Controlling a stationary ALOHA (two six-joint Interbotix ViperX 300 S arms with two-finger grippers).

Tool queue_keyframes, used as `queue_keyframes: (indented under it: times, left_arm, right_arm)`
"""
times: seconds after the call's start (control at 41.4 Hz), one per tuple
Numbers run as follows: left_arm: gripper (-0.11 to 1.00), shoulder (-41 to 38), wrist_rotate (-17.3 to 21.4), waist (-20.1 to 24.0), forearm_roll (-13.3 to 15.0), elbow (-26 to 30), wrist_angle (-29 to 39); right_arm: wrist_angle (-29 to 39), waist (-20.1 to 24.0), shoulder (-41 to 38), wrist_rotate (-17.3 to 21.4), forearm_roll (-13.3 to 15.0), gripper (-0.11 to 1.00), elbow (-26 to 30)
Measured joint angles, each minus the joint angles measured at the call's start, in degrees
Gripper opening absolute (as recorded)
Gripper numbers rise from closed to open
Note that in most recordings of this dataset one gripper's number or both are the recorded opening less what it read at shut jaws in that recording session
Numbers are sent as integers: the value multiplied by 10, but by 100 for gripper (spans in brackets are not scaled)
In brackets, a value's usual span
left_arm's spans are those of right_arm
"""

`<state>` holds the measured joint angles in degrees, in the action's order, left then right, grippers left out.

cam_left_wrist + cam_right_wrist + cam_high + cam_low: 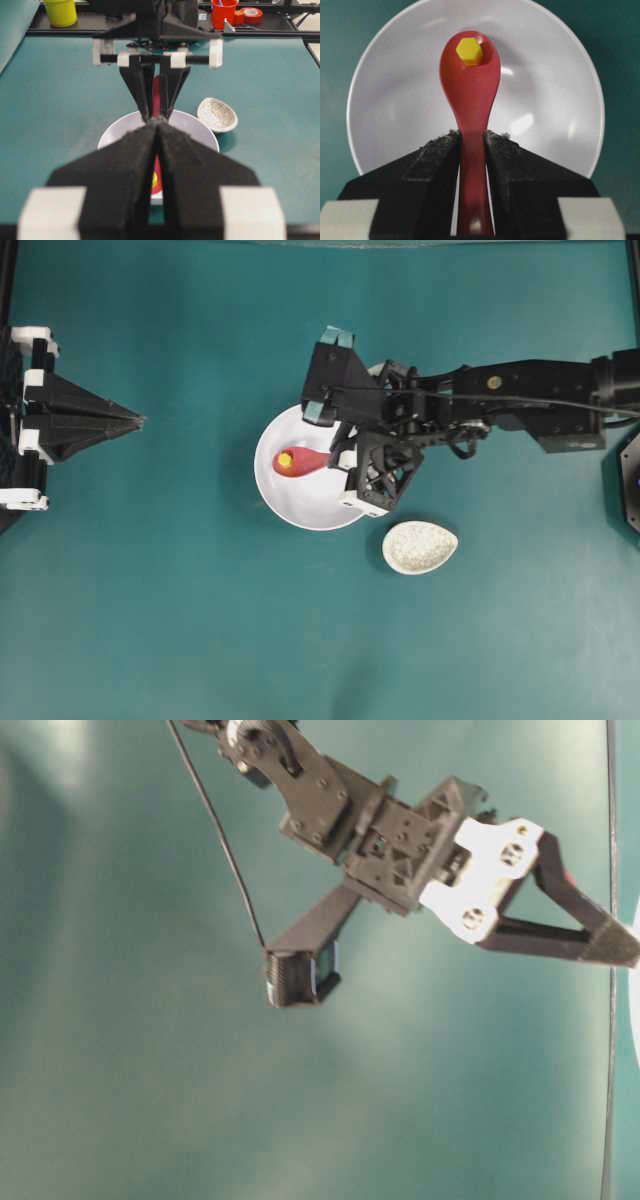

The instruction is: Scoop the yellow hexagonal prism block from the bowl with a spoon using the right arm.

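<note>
The white bowl (300,508) sits mid-table. My right gripper (337,456) reaches over its right rim and is shut on the handle of the pink-red spoon (300,462). The yellow hexagonal prism block (286,458) lies in the spoon's scoop, over the bowl's inside. In the right wrist view the fingers clamp the spoon (470,90) at its neck, with the block (469,51) near the scoop's far tip and the bowl (395,100) behind. My left gripper (138,420) is shut and empty at the far left, pointing at the bowl (192,125).
A small speckled egg-shaped spoon rest (420,547) lies just right of and in front of the bowl. In the left wrist view a yellow cup (60,11), a red cup (223,12) and a tape roll (251,14) stand beyond the table's far edge.
</note>
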<state>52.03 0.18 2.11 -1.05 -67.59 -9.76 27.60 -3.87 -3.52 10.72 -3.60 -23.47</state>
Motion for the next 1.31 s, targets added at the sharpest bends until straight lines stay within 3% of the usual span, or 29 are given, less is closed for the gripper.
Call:
queue_keyframes:
  times: [0.435, 1.016, 1.306]
  left_arm:
    - [1, -1, 0, -1, 0, 1, 0]
    - [1, 0, 0, -1, 0, 1, 0]
    - [1, -1, 0, 0, 0, 0, 0]
  right_arm:
    - [-91, 1, 48, 4, 0, 24, -63]
    - [-290, 1, 133, 0, 0, 24, -169]
    - [-333, 1, 204, -3, 4, 24, -224]
